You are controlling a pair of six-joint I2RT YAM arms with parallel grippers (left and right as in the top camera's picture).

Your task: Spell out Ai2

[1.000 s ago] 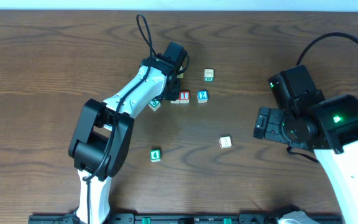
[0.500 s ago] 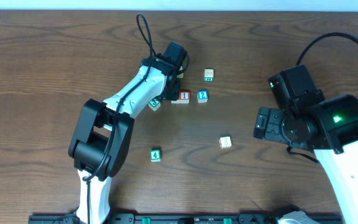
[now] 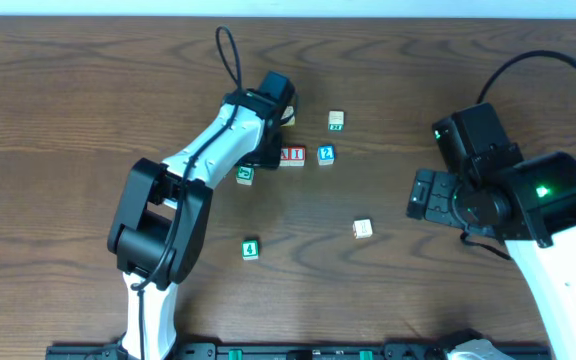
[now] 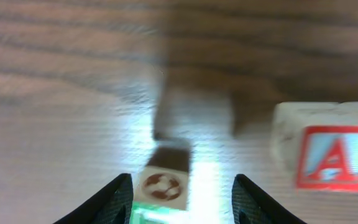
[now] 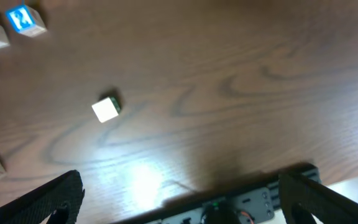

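- The left claw (image 4: 182, 182) stands part open, low over the surface (image 3: 88, 110). A small block with a red-brown picture on top (image 4: 164, 185) lies between its fingers, and neither finger grips it.
- In the blurred left wrist view, the red A block (image 4: 335, 157) sits just to the right of that claw.
- From overhead, the A block (image 3: 286, 154) touches the red I block (image 3: 298, 154). The blue 2 block (image 3: 326, 154) lies just beside them in the same row, with a small gap.
- 4 other blocks lie apart from the row:
  - a green one (image 3: 245, 174) by the left arm
  - a green-marked one (image 3: 336, 120) above the row
  - a green 4 (image 3: 250, 249)
  - a pale one (image 3: 363, 229)
- The right claw (image 5: 179, 180) is spread wide and holds nothing, well away from the row.
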